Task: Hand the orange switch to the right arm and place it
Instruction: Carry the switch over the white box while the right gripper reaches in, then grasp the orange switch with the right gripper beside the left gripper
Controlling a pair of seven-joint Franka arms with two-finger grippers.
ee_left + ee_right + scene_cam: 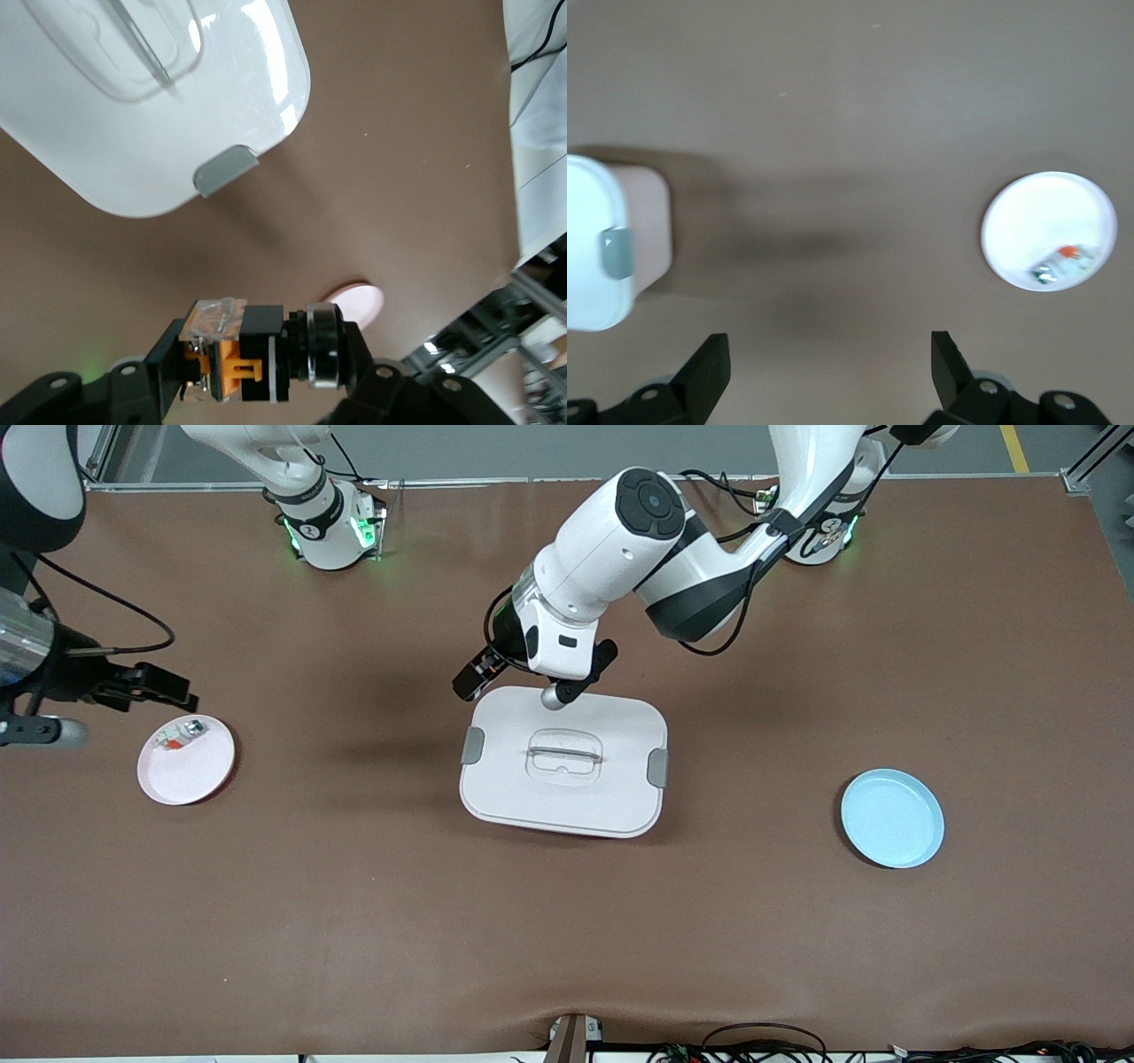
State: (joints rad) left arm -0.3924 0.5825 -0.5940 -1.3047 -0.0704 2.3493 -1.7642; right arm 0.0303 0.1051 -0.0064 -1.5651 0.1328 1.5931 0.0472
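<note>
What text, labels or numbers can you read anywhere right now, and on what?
None can be read.
Switch, held in the left gripper over the table by the white box: no marking shows.
White box lid: plain.
Pink plate and the small piece on it: too small to tell.
Blue plate: plain.
Right gripper, open over the table: no marking.

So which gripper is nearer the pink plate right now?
Right. The right gripper, jaws open, hovers high and to one side of the pink plate at the right arm's end of the table. The left gripper holds the orange switch by the white box mid-table.
</note>
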